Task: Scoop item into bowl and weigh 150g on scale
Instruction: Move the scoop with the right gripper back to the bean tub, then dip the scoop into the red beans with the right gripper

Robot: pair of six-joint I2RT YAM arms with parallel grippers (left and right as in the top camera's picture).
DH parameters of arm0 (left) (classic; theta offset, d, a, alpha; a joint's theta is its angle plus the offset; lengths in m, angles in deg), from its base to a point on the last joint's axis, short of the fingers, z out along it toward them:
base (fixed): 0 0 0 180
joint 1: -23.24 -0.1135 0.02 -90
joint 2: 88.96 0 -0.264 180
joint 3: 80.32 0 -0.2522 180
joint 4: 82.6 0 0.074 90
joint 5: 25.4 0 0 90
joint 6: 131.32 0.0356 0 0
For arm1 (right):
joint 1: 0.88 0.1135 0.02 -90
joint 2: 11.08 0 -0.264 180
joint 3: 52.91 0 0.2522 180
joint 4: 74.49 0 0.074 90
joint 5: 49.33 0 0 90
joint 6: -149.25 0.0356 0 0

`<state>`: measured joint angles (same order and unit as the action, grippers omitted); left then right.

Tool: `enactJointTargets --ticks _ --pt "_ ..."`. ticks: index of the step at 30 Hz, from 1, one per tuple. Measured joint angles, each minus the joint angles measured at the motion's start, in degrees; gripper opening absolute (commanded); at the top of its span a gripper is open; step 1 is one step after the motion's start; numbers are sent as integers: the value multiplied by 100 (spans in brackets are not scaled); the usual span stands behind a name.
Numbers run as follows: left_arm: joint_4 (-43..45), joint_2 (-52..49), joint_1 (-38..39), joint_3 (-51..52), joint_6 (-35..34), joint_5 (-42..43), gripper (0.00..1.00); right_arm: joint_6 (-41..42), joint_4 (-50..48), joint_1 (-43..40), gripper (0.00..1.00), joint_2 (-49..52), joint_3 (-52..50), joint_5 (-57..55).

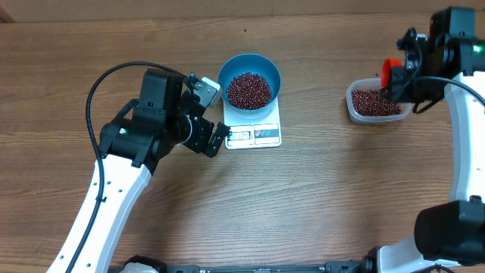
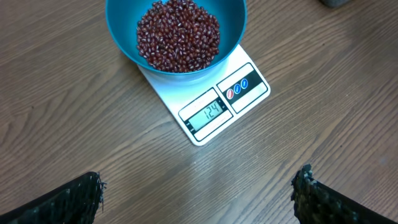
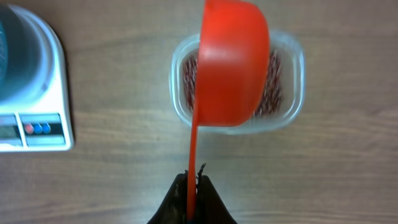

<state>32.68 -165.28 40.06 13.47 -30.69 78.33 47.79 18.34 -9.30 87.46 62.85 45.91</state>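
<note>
Dark red-brown beans [image 2: 179,34] fill a round blue bowl [image 2: 235,34] on the white scale [image 2: 176,99], reading 124. Right pincer [image 3: 194,180] grips an orange plastic scoop [image 3: 233,62] over the clear tub [image 3: 298,68], left pincer [image 2: 196,196] released; a partial scoop seems due.

all views look down, sharing scale [image 1: 254,135]

beans [image 1: 248,89] in bowl [image 1: 225,70], bowl on scale [image 1: 254,136], tub [image 1: 352,106] well to the right, scoop [image 3: 233,62] above tub
</note>
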Motion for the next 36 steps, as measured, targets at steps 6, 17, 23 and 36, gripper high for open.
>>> enactJointTargets --ticks 6,17,23,36 --pt "0 0 0 0 0 0 100 -168 -793 -361 4 24 -1001 164" --pt "0 0 2 0 0 0 99 -501 -1427 -380 4 793 -1620 210" --pt "0 0 2 0 0 0 99 -529 -1615 -365 4 1019 -1620 291" --pt "0 0 2 0 2 0 100 -527 -1591 -125 4 1156 -1617 767"
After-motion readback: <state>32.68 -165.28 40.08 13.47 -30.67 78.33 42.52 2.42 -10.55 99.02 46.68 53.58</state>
